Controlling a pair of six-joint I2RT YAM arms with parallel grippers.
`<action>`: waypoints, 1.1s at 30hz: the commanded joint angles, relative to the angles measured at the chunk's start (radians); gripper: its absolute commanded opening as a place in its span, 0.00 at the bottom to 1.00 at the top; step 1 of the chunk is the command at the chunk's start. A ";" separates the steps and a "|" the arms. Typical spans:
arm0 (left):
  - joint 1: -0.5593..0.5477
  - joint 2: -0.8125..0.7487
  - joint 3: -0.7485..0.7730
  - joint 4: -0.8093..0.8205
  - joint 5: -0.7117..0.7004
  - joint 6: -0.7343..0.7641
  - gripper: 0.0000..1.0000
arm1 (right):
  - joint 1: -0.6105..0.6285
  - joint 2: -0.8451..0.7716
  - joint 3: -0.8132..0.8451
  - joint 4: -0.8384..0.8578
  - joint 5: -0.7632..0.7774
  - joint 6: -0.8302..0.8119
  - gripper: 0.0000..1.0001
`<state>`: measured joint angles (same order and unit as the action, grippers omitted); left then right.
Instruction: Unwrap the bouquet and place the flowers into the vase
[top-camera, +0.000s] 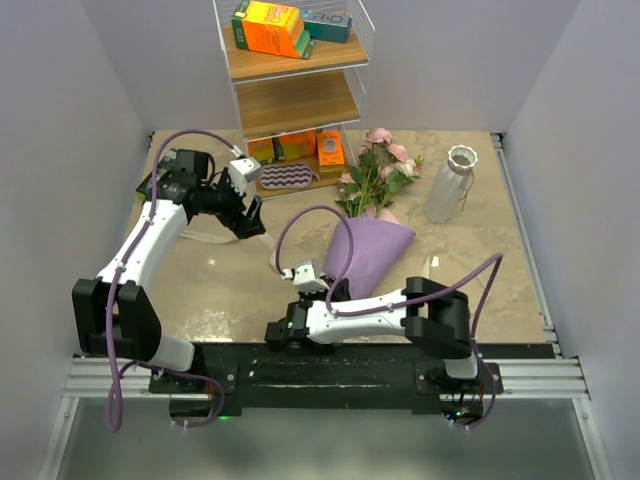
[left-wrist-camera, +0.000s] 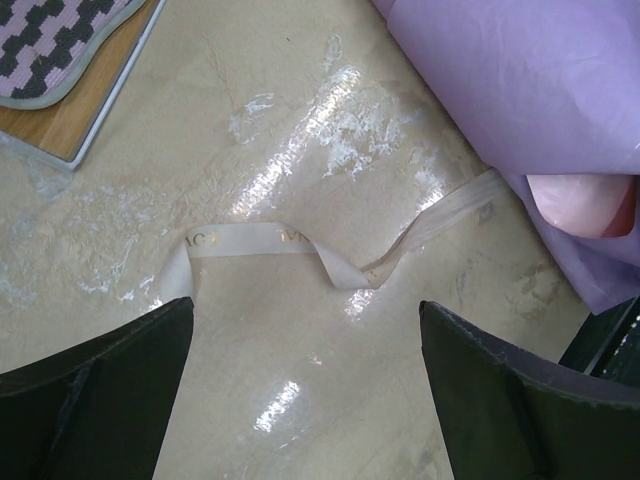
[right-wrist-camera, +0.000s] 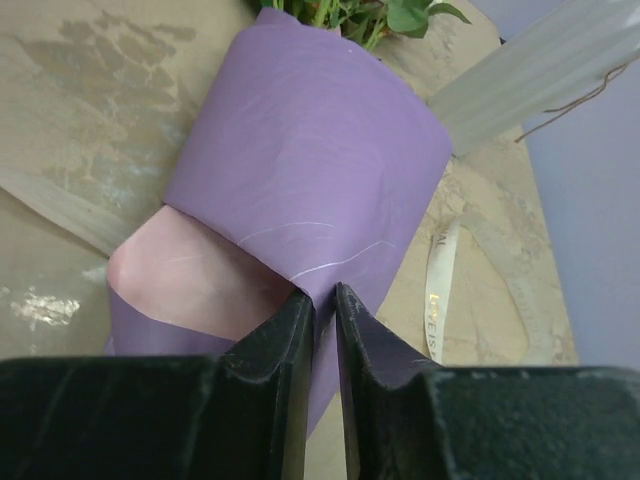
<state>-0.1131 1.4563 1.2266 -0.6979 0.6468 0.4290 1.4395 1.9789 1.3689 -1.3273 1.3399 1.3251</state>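
The bouquet (top-camera: 368, 255) is lying flat on the table (top-camera: 200, 290) in the middle of the top view. Its long axis is running from the narrow tail at 7 o'clock up to the flowers (top-camera: 380, 165) at 1 o'clock. The vase (top-camera: 447, 185) is standing apart from the cone, between 1 and 2 o'clock, near the blooms.

The right gripper (right-wrist-camera: 320, 300) is sitting at the tail end, clearly the nearer of the two. From the wrist view the cone is stretching away from the jaws toward 12 o'clock. The jaws are standing narrow, pinching the overlapping edge of the purple paper (right-wrist-camera: 310, 150), with the pink sheet (right-wrist-camera: 190, 280) showing just at 10 o'clock of them.

The left gripper (left-wrist-camera: 307, 320) is hovering between 9 and 10 o'clock of the cone with its jaws spread wide and nothing between them. It is looking down on a loose run of cream ribbon (left-wrist-camera: 250, 238) lying on the table.

The coming move is probably peeling the pinched edge sideways across the axis to open the wrap.
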 joint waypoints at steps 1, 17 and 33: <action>0.006 -0.028 0.047 -0.005 0.036 -0.004 0.99 | -0.001 -0.120 0.004 -0.076 0.065 0.089 0.19; 0.006 -0.014 0.080 -0.018 0.085 -0.015 0.99 | 0.001 -0.460 -0.114 -0.076 0.019 0.247 0.49; -0.100 -0.011 0.126 -0.061 0.105 0.001 0.99 | -0.007 -0.744 -0.102 -0.073 0.018 0.287 0.66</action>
<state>-0.1513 1.4570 1.2968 -0.7353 0.7322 0.4282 1.4384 1.2339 1.2320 -1.3472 1.3228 1.5818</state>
